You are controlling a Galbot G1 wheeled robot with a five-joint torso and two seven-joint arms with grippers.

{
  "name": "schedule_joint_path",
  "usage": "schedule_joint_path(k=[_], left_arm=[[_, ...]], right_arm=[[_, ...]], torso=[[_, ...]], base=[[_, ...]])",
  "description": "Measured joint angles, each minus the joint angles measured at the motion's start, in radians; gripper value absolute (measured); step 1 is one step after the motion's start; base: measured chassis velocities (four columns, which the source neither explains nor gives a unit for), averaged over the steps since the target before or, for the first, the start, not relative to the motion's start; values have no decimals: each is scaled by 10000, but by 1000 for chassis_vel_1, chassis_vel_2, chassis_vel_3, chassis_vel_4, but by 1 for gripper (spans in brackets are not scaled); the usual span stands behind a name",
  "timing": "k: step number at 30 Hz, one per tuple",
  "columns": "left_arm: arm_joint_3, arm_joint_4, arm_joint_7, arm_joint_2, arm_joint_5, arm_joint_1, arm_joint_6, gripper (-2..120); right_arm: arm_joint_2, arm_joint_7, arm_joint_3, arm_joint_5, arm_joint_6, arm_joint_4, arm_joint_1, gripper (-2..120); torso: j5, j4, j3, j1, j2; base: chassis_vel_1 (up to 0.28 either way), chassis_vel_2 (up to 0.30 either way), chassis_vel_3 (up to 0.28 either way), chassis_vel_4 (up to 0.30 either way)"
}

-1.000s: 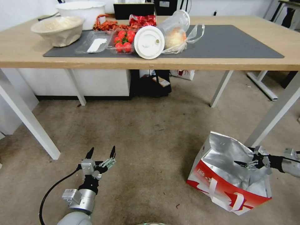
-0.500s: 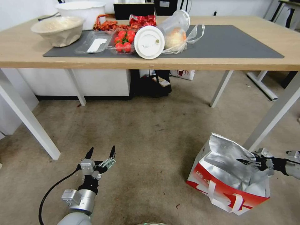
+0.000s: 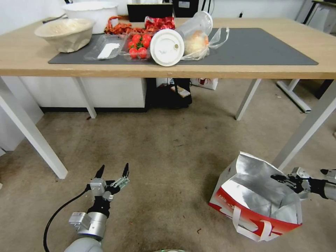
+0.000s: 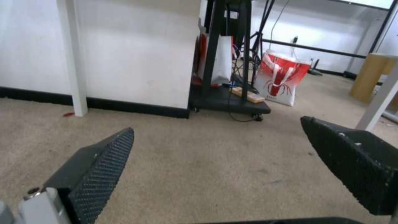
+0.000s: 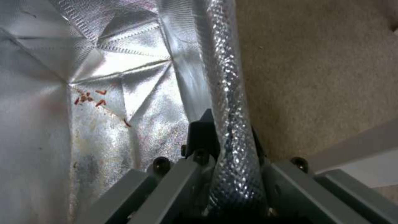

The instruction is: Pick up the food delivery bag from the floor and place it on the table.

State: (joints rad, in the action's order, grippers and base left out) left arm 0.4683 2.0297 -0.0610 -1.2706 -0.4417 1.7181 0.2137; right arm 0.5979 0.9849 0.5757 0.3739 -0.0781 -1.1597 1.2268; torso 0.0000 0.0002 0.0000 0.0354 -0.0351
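The food delivery bag (image 3: 249,214) stands open on the floor (image 3: 164,150) at the lower right, red and white outside with white strap handles. Its foil lining (image 5: 104,74) faces up. My right gripper (image 3: 280,178) reaches in from the right and is shut on the bag's right rim. In the right wrist view the foil wall runs between the fingers of that gripper (image 5: 226,127). My left gripper (image 3: 112,171) hovers low over the carpet at the lower left, open and holding nothing (image 4: 215,140). The table (image 3: 210,71) with its dark grey mat (image 3: 266,45) spans the far side.
A white table leg (image 3: 302,131) slants down just behind the bag. On the table's left half sit bowls (image 3: 64,33), a tomato box (image 3: 138,45), a tipped lidded cup (image 3: 168,47) and a clear bag with a bun (image 3: 197,42). A black cart (image 3: 173,92) and another red-white bag (image 4: 282,79) stand under the table.
The right gripper has drawn slightly to the right and shut on the rim. The bag's crumpled right side has straightened and its mouth has opened wider. The left arm has not moved.
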Motion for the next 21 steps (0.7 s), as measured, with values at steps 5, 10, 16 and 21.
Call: schedule_joint_path(k=[5, 10, 16, 21], left_arm=[[3, -5, -4, 17, -21, -1, 12, 100], [4, -5, -14, 58, -58, -29, 13, 100], [30, 53, -19, 93, -148, -27, -44, 100], [74, 126, -35, 115, -236, -19, -162, 100]], right_arm=[[-183, -131, 262, 490, 274, -541, 688, 0], [-424, -228, 756, 886, 696, -1228, 1580, 0], [-793, -408, 1130, 1688, 1200, -2269, 2404, 0], [-1056, -235, 1228, 2175, 1469, -2949, 2678, 0]], torso=[[1, -1, 0, 0, 0], [3, -2, 0, 0, 0], [2, 0, 0, -1, 0], [1, -1, 0, 0, 0]], base=[[0, 0, 0, 0], [0, 0, 0, 0], [0, 0, 0, 0], [0, 0, 0, 0]])
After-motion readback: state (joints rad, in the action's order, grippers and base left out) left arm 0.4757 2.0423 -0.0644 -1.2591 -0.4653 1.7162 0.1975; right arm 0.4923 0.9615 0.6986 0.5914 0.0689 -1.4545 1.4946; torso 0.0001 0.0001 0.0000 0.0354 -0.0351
